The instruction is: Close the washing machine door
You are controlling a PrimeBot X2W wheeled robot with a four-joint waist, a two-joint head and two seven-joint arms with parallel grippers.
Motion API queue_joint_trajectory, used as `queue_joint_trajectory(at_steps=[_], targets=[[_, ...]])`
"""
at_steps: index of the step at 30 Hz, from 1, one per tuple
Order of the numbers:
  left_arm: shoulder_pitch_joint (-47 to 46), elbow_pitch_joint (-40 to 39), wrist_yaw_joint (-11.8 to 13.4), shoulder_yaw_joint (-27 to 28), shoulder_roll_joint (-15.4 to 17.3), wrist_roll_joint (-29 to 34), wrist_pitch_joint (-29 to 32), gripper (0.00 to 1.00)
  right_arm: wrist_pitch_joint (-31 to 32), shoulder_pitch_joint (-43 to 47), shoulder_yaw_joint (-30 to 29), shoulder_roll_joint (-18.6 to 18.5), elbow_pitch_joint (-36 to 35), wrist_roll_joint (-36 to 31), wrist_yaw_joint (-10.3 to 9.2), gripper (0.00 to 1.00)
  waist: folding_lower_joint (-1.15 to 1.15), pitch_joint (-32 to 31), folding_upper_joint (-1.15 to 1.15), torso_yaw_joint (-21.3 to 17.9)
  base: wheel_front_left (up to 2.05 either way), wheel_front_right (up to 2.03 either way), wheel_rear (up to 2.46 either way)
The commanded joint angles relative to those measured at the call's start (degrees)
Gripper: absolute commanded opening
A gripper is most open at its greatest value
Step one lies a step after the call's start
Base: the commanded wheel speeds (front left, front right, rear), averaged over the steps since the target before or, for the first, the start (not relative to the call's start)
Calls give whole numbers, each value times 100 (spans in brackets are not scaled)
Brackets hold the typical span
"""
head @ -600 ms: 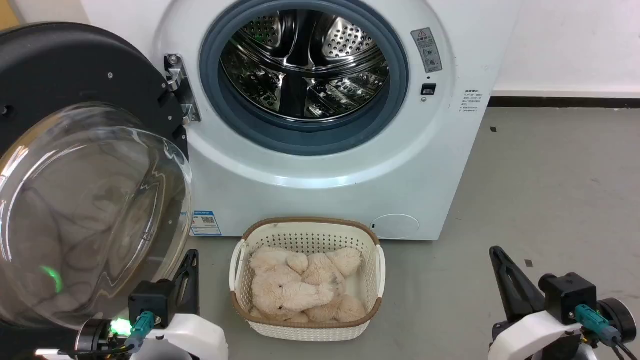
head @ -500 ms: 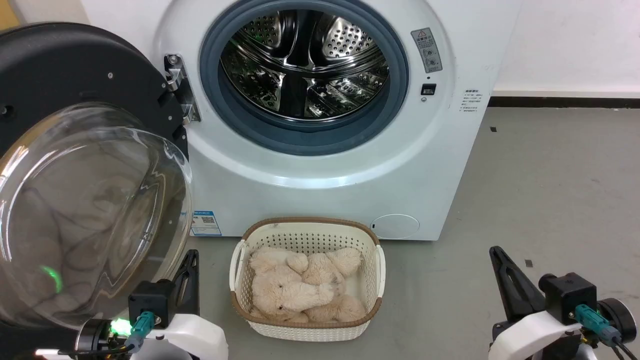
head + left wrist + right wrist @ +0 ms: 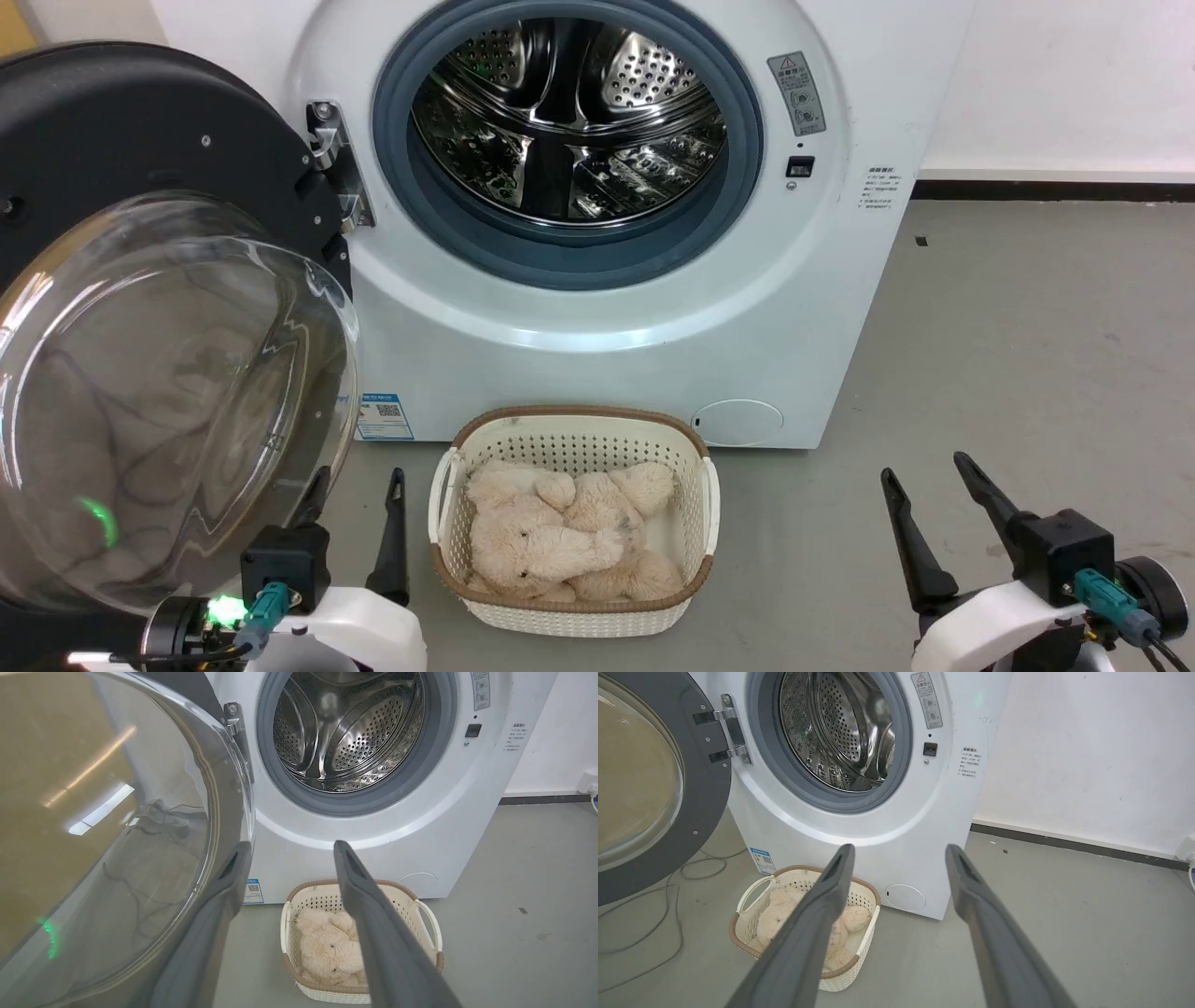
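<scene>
Hanging wide open at frame left, the washing machine door (image 3: 168, 327) looks heavy and stiff, best pushed at its black rim (image 3: 140, 112); left claw (image 3: 359, 485) and right claw (image 3: 924, 471) both spread, empty.

text: none legible | washing machine (image 3: 597, 373) | blue QR label (image 3: 383, 416) | grey warning-triangle sticker (image 3: 796, 93) | small print (image 3: 878, 189) illegible

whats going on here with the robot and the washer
A robot faces the washer, whose door stands wide open to the left, so closing has not begun. The left gripper by the door's lower edge and the right gripper hover low, both open and empty. A basket of plush toys sits in front.
</scene>
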Motion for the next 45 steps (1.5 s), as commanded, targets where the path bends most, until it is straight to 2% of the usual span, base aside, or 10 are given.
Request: queue_joint_trajectory(at_steps=[1,23,45], targets=[[9,-1,2,-2,0,-22,-53,100,-48,13,-7,0,-11,28,0,100,0,2,0,0,0,0,0],[45,-19,-7,-1,-1,-133,-316,100,-311,99,19,3,-125,156,1,100,0,-1,0,153,0,0,0],[110,-44,-40,43,-2,-182,-579,100,-574,215,109,5,-141,302,2,100,0,-62,0,904,0,0,0]])
